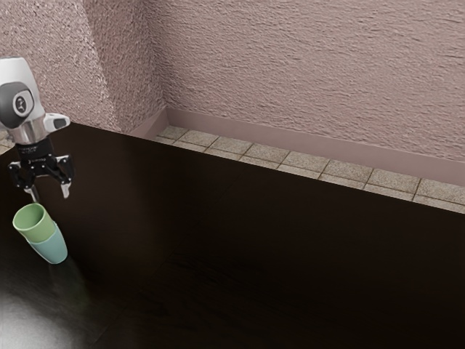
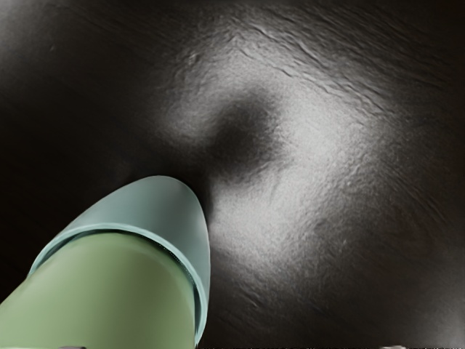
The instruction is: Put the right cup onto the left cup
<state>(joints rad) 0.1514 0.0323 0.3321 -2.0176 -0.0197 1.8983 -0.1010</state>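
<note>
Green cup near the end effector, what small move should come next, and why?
Probably lift the end effector straight up and away: the green cup already sits in the blue cup, and the open fingers hold nothing.

Arm (image 1: pixel 17 73), one: white with grey joint cap, at the exterior view's 10 o'clock, running down toward 6. Wrist (image 1: pixel 29 131), one: silver-toned, above the tool. Tool (image 1: pixel 49 193), one: black, at 9 o'clock, pointing to 6; two fingers (image 1: pixel 66 190), spread apart.
</note>
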